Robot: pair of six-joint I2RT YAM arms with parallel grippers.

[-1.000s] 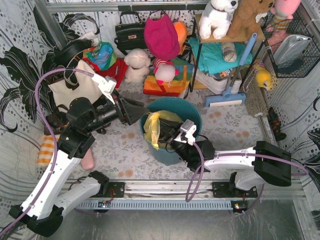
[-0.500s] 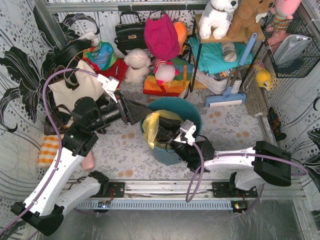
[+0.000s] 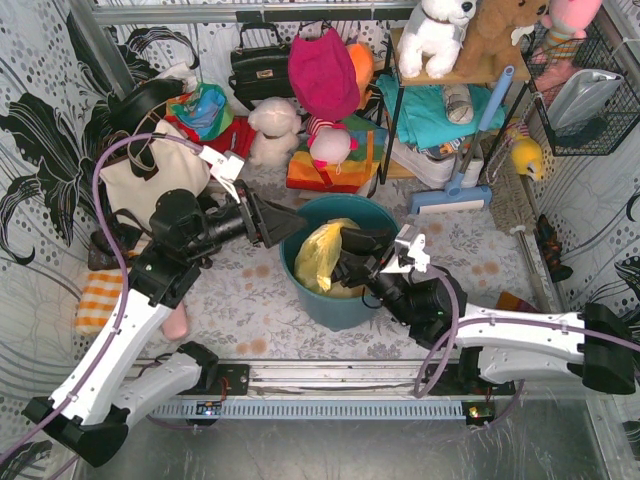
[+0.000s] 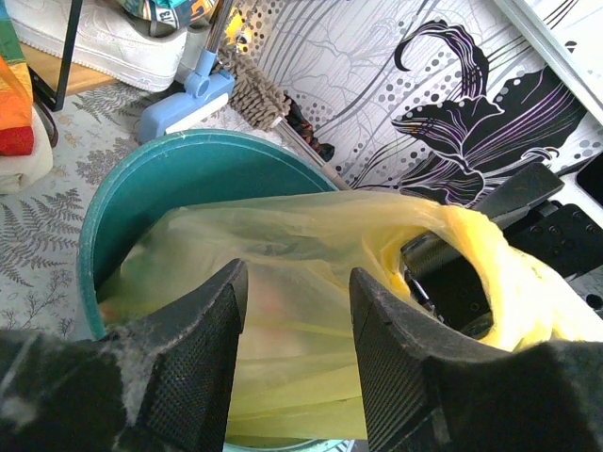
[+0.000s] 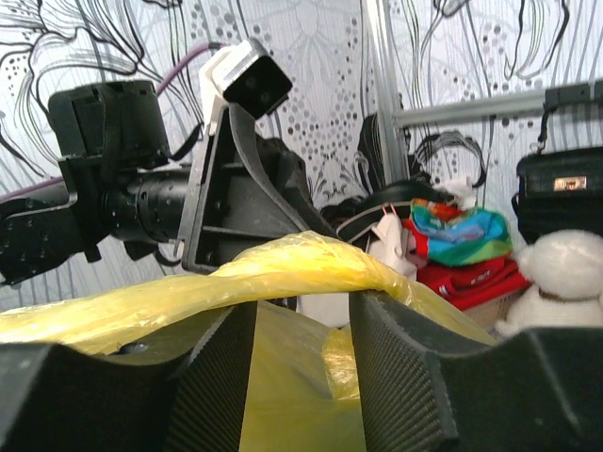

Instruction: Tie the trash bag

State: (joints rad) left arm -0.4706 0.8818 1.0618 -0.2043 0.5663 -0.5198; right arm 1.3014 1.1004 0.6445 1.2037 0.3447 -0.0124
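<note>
Floral-walled worktop (image 3: 240, 305): yellow bag (image 3: 320, 255) in bucket (image 3: 385, 215).
Left end effector (image 4: 297, 278) and right end effector (image 5: 301, 306) gape, released, beside it; contents unclear.

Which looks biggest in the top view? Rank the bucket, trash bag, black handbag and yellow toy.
1. Bucket
2. Trash bag and handbag: about alike; the bag sits partly hidden in the bucket, so no ranking between them.
3. Yellow toy

1 trash bag (image 3: 322, 256), 1 bucket (image 3: 336, 312)
</note>
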